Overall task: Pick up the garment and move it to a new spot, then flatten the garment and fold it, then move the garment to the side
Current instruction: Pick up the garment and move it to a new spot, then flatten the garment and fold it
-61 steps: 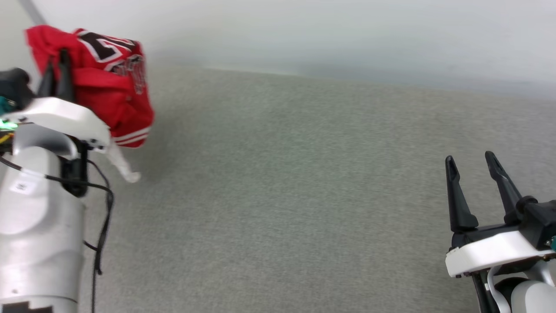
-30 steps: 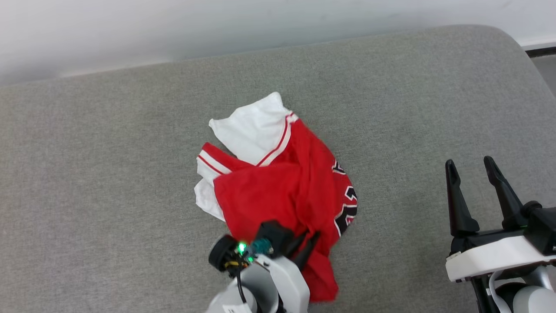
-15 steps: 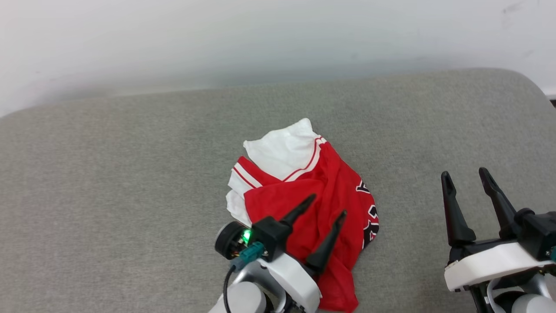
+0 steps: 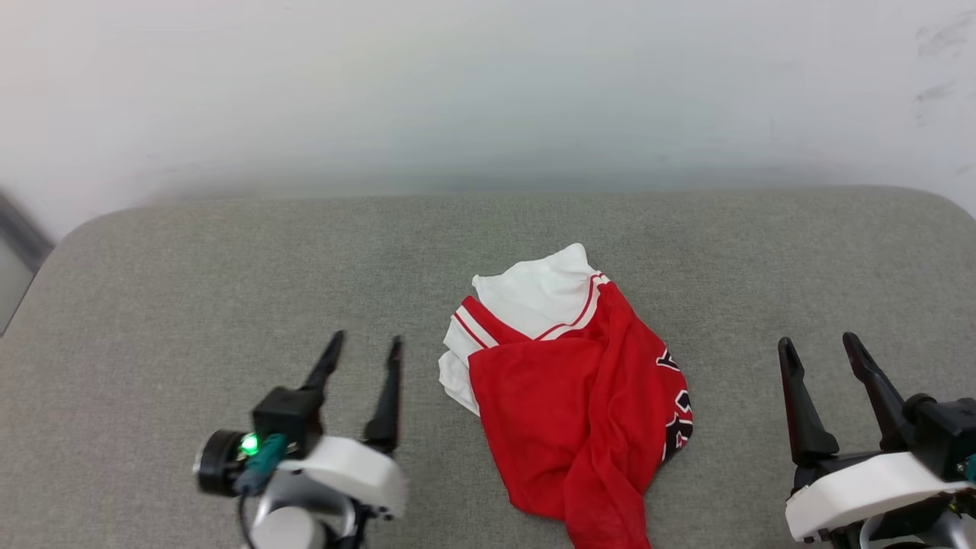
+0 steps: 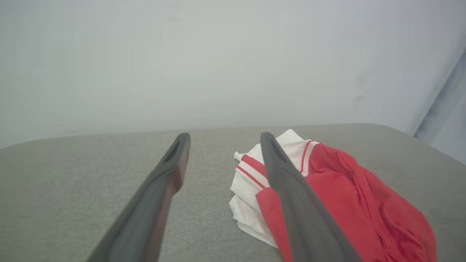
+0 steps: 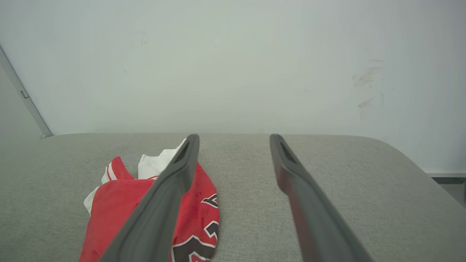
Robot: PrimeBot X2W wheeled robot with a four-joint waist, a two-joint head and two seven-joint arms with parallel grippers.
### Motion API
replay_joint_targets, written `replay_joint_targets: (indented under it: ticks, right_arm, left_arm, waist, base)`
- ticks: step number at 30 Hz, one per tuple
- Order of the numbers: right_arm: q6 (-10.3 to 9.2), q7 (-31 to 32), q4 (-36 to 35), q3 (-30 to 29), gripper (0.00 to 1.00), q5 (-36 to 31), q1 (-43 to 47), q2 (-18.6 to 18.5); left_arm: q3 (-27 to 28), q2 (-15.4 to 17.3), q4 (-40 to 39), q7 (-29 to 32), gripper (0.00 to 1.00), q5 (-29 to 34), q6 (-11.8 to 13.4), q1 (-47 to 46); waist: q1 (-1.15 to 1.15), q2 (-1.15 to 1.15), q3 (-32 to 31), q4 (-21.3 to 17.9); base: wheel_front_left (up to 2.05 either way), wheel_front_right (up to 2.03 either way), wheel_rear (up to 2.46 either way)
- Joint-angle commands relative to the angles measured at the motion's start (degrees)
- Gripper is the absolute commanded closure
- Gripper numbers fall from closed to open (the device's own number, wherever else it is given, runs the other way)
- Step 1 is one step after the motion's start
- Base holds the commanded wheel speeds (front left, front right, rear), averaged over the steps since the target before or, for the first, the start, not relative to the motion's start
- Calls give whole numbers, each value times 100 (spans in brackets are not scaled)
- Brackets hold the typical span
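While the red jersey (image 4: 572, 396) lies crumpled between them, left gripper (image 4: 366, 338) and right gripper (image 4: 817, 341) stand released, empty.

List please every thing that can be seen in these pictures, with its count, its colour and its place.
garment: one, red with white sleeves, striped trim and black print; lies crumpled in the middle of the padded surface, between the two grippers, touched by neither.
padded surface: one, grey fabric with rounded corners; spans the lower part of the head view, under the garment.
wall: one, white with faint scuff marks; behind the padded surface.
left gripper: one, dark fingers on a white wrist; lower left, beside the garment, open and empty.
right gripper: one, dark fingers on a white wrist; lower right, apart from the garment, open and empty.
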Motion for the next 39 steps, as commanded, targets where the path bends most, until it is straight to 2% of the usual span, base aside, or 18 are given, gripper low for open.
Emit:
replay_joint_targets:
  ticks: [1, 5, 8, 20, 25, 29, 33, 39]
  right_arm:
    - [-1, 22, -28, -13, 0, 6, 88, 11]
    - [-1, 77, -20, -41, 0, 19, 150, 11]
    - [-2, 98, -11, -75, 0, 22, 199, 11]
    - [-2, 174, -43, -190, 0, 56, 239, 11]
    - [-1, 400, 358, -411, 0, 176, 126, 11]
    - [-1, 819, 831, -537, 0, 190, -189, 10]
    - [-1, 1539, 1248, -501, 0, 247, -668, -41]
    - [-1, 2645, 1691, 54, 0, 666, -1530, -449]
  left_arm:
    - [154, 119, -25, -31, 0, -46, 77, 150]
    - [476, 310, -112, -40, 0, -102, 223, 447]
    - [573, 402, -178, -43, 0, -119, 240, 582]
    - [492, 415, -235, -45, 0, -44, 180, 616]
    - [464, 395, -295, -45, 0, -5, 213, 524]
    - [409, 359, -387, -40, 0, 30, 187, 416]
    - [377, 305, -533, -34, 0, 99, 173, 257]
    - [426, 197, -708, -34, 0, 204, 152, 108]
  waist:
    - [1, 0, -27, 13]
    - [1, 0, -82, -3]
    - [1, 0, -101, -20]
    - [1, 0, -129, -51]
    - [1, 0, -76, -42]
    - [1, 0, 88, 33]
    - [1, 0, 391, 164]
    - [1, 0, 763, 367]
  base:
    - [0, 0, 0]
    - [0, 0, 0]
    - [0, 0, 0]
    - [0, 0, 0]
    - [0, 0, 0]
    - [0, 0, 0]
    - [0, 0, 0]
    - [0, 0, 0]
